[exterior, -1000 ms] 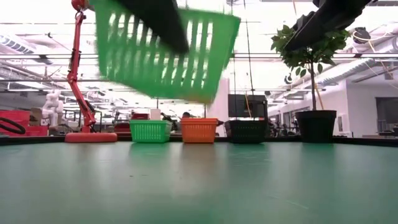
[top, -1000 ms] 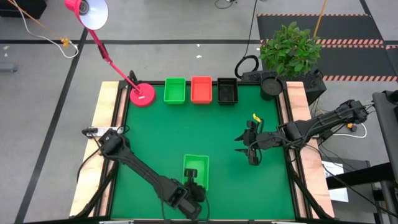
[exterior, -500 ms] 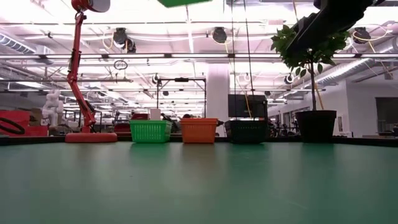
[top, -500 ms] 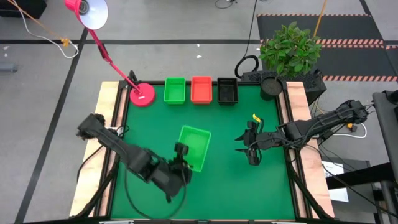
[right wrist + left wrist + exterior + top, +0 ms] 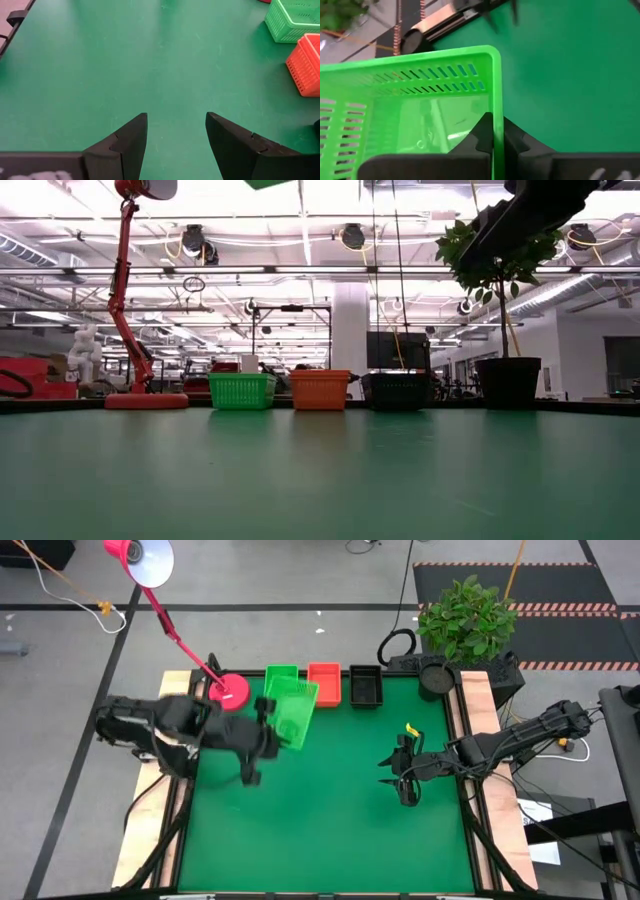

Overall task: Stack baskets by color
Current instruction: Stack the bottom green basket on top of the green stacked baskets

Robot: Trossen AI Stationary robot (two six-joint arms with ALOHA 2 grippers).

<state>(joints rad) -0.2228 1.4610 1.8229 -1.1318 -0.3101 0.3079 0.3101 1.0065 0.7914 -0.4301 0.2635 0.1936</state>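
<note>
Above the back row, left hand [image 5: 268, 726] pinching green basket [image 5: 293, 712] wall, right hand [image 5: 402, 783] spread, empty

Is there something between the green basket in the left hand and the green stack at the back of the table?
Nothing visible. The left hand holds the green basket tilted in the air, already partly over the green stack. The pink lamp base stands beside, not between.
</note>
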